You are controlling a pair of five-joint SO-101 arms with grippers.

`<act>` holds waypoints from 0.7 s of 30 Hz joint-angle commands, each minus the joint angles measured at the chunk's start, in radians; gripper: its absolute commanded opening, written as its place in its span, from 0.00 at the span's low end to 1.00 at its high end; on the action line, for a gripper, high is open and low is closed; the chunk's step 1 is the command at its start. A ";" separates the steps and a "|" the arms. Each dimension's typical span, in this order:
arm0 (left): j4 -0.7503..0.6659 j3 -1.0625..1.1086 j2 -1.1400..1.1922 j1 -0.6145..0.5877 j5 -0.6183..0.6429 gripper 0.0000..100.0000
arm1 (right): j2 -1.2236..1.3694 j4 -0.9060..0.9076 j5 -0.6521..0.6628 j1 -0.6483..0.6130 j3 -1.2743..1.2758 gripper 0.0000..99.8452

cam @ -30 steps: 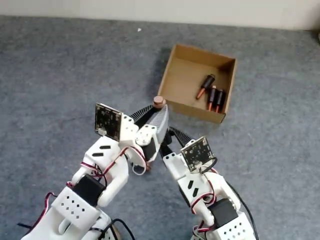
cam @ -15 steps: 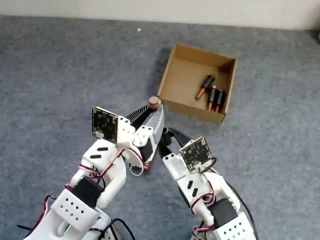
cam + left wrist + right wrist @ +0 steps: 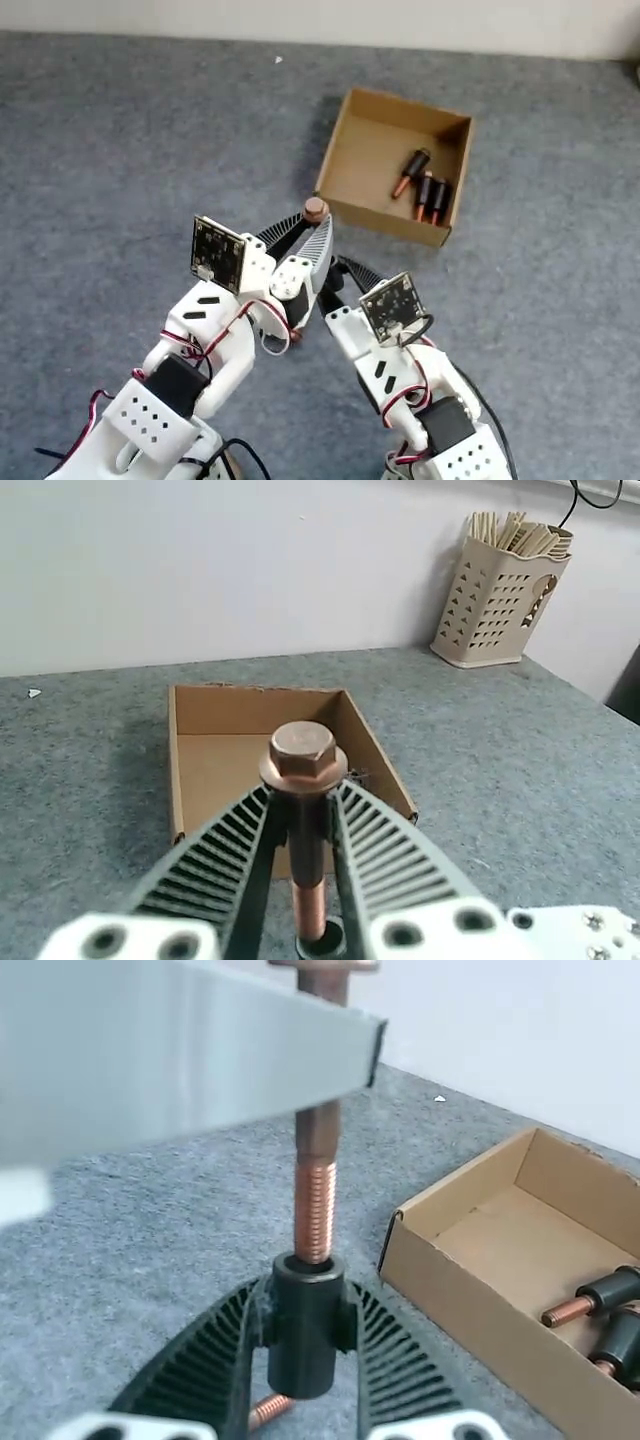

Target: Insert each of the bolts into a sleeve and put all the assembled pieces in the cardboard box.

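Just short of the near left corner of the cardboard box (image 3: 380,218), over the grey carpeted table (image 3: 150,130), the two arms meet with their grippers stacked one above the other. The left arm comes up from the lower left of the high view, elbow bent and wrist angled toward the box. The left gripper (image 3: 305,802) has its ribbed fingers (image 3: 220,850) pressed in on both sides of the bolt (image 3: 303,756), clamping it just under the flanged hex head. The copper bolt stands upright, head on top and threaded shank pointing down.

The right arm rises from the lower right of the high view and leans in toward the left one, so its wrist sits beneath and just beside the left gripper. The right gripper (image 3: 302,1305) is closed around the black sleeve (image 3: 302,1338), holding it upright with the open end up. The bolt's threaded end sits at the sleeve's mouth, in line with it; how far it has gone in cannot be told. A short copper threaded end (image 3: 268,1412) shows low beside the sleeve's base.

Inside the box, three assembled pieces (image 3: 424,190) lie close together toward its right wall, black sleeves with copper tips showing. Behind the box stands a beige perforated holder (image 3: 500,605) full of wooden sticks, near the wall
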 commanded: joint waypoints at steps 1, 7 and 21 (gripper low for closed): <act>0.012 -0.002 0.005 0.053 -0.015 0.01 | -0.024 -0.039 0.006 0.036 0.094 0.00; 0.083 -0.030 0.004 0.064 -0.015 0.01 | -0.024 -0.039 0.006 0.036 0.094 0.00; 0.457 -0.168 0.005 0.044 -0.014 0.26 | -0.024 -0.036 0.003 0.038 0.094 0.00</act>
